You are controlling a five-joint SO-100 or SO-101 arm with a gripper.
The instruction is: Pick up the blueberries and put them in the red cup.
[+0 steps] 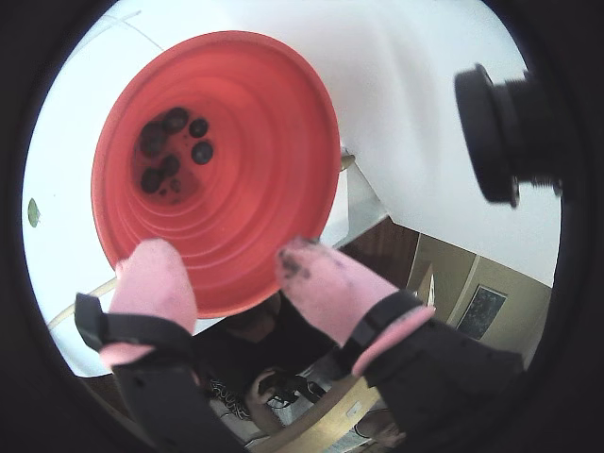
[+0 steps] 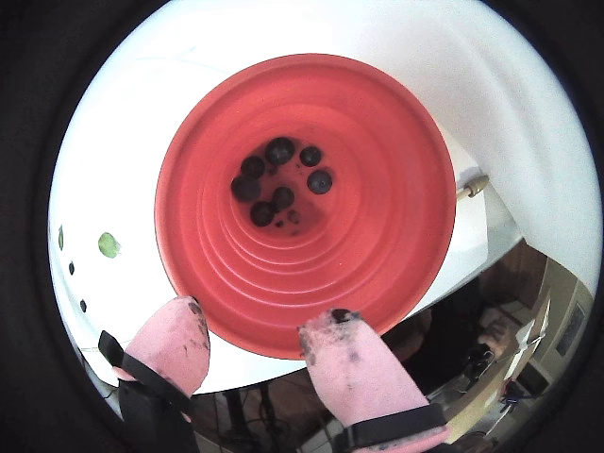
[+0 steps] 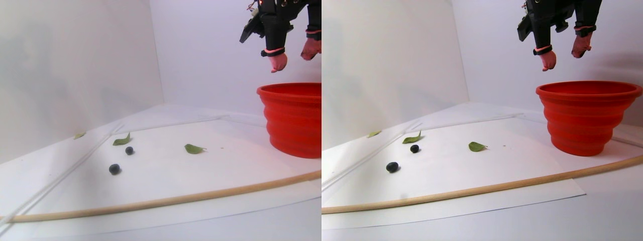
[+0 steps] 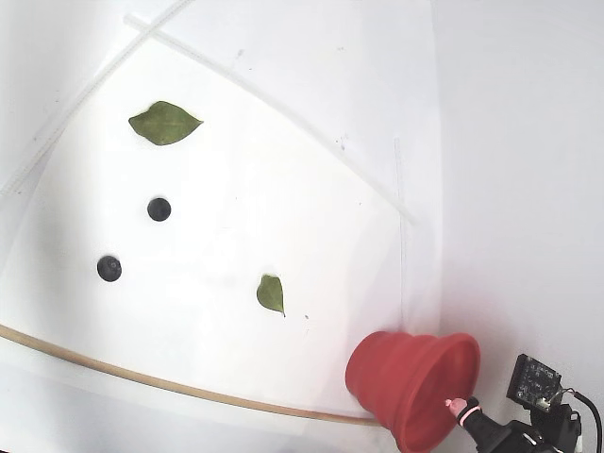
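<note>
The red cup [image 3: 294,120] stands at the right of the white sheet in the stereo pair view, ribbed and wide-rimmed. Both wrist views look down into the red cup [image 2: 377,217], where several dark blueberries [image 2: 279,151] lie on its bottom; they show again as blueberries [image 1: 175,120] in the other wrist view. Two more blueberries [image 4: 159,209] [image 4: 109,268] rest on the sheet far from the cup. My gripper [image 3: 292,60] hangs above the cup's rim. Its pink-padded fingers [image 2: 354,368] are spread apart, so the gripper [image 2: 260,314] is open and holds nothing.
Flat green leaves [image 4: 165,123] [image 4: 271,293] lie on the sheet. A thin wooden rod [image 4: 142,377] curves along the sheet's front edge. White walls close the back and left. A black camera [image 1: 500,132] juts out beside the gripper.
</note>
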